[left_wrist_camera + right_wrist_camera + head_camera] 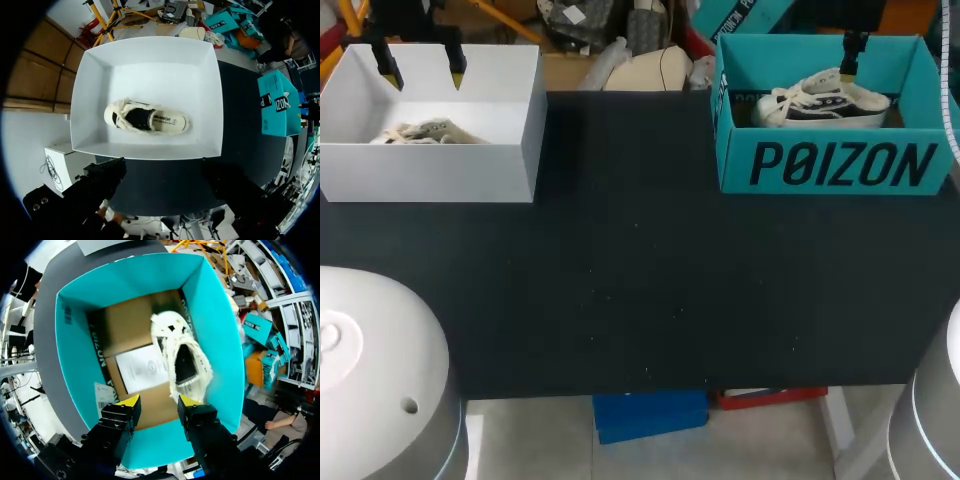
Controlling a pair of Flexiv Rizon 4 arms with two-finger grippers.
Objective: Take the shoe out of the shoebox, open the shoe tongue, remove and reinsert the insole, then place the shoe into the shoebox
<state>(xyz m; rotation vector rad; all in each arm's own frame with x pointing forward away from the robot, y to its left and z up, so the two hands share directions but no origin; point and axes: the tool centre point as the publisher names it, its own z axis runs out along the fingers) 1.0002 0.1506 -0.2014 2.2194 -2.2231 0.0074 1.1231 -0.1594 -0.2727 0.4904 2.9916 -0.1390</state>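
A white and black sneaker [825,100] lies on its sole in the teal shoebox [840,165] at the back right. My right gripper [847,65] hangs just above the sneaker's heel end. In the right wrist view the sneaker [182,357] lies ahead of the gripper [160,401], its heel rim close to one yellow tip. The fingers stand apart and only the box floor shows between them. My left gripper [423,73] hangs open over the white box [430,170] at the back left, above a cream shoe [430,131]; that shoe [147,119] is well clear of the fingers.
A white paper sheet [145,367] lies on the teal shoebox's cardboard floor beside the sneaker. The black table [640,280] stretches between and in front of the two boxes. The white box's walls [90,90] surround the cream shoe.
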